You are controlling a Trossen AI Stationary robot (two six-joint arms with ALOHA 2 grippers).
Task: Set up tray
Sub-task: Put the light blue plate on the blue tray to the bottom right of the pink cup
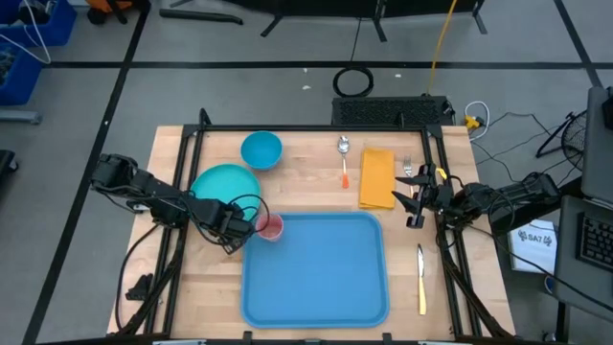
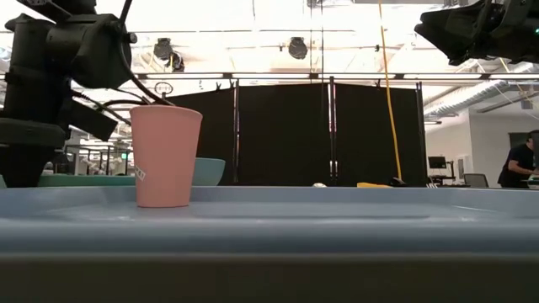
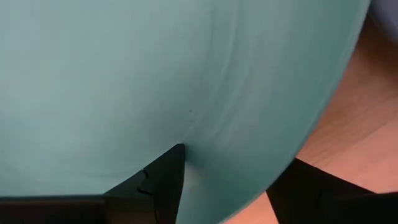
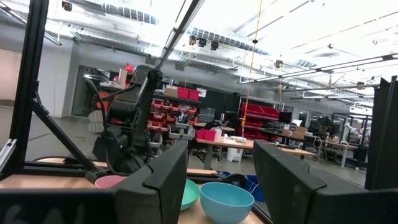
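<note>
The light-blue tray point(image 1: 316, 278) lies at the table's near middle; in the low view the tray point(image 2: 337, 210) fills the foreground. A pink cup point(image 1: 271, 226) stands upright at its far-left corner, also seen as the cup point(image 2: 166, 156). The round teal plate point(image 1: 222, 180) lies flat on the table just left of and beyond that corner. My left gripper point(image 1: 233, 233) is open at the plate's near edge beside the cup; in its wrist view one finger point(image 3: 165, 180) is over the plate point(image 3: 155, 74) and the other point(image 3: 323, 193) is beyond its rim. My right gripper point(image 1: 413, 209) hangs open above the table's right side. My left gripper point(image 3: 239, 155) comes at the plate's rim point(image 3: 249, 186) from above, slanting, with one finger on either side of it. I cannot tell whether either finger touches the plate, which lies flat on the table.
A blue bowl point(image 1: 261, 149) stands beyond the plate. A spoon with an orange handle point(image 1: 343, 161), a yellow-orange napkin point(image 1: 376, 177) and a fork point(image 1: 407, 169) lie beyond the tray on the right. A knife point(image 1: 420, 278) lies right of the tray. A black frame borders the table.
</note>
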